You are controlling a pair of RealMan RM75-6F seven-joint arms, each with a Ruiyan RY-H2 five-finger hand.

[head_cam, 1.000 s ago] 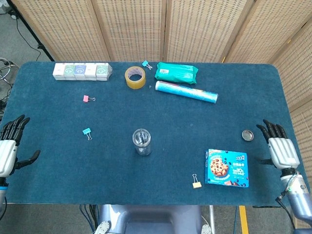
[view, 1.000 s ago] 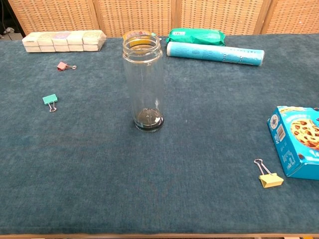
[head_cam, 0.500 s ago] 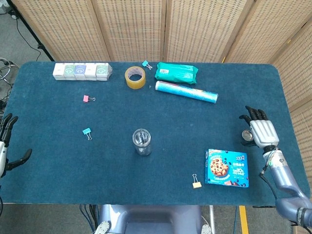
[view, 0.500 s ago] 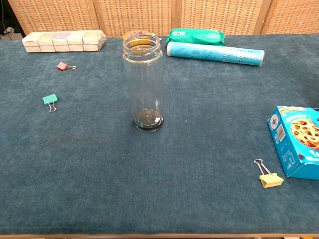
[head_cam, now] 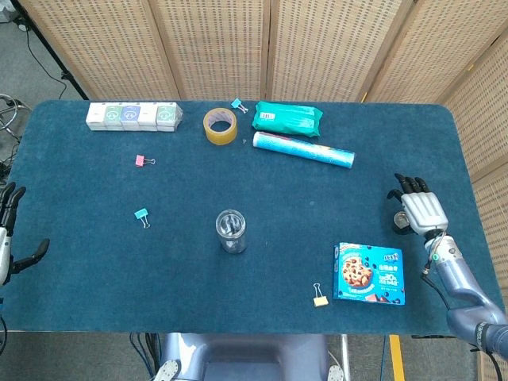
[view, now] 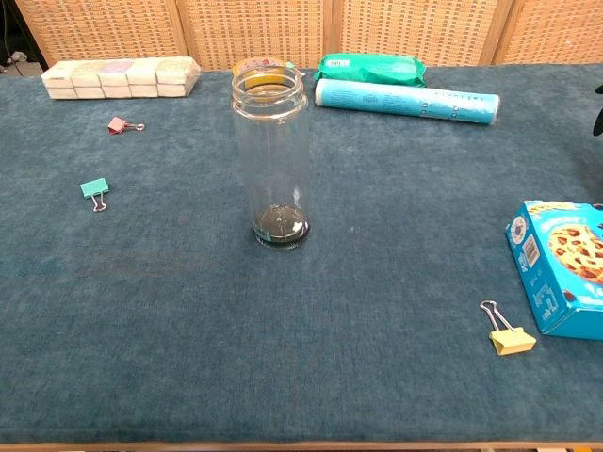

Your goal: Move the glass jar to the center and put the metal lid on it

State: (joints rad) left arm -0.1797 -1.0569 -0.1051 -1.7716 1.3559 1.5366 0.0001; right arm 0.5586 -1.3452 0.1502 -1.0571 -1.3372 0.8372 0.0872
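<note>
I count one glass jar (head_cam: 231, 230), uncapped, and four binder clips. My right hand (head_cam: 420, 211) covers what may be the metal lid; its grip is unclear. My left hand (head_cam: 9, 238) is spread, empty.

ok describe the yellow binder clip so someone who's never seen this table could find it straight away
Start at the blue cookie box near the front right of the dark blue cloth table. Just off that box's front left corner lies the small yellow binder clip, apart from it. The other binder clips are pink or teal and lie in the left and far parts of the table.
</note>
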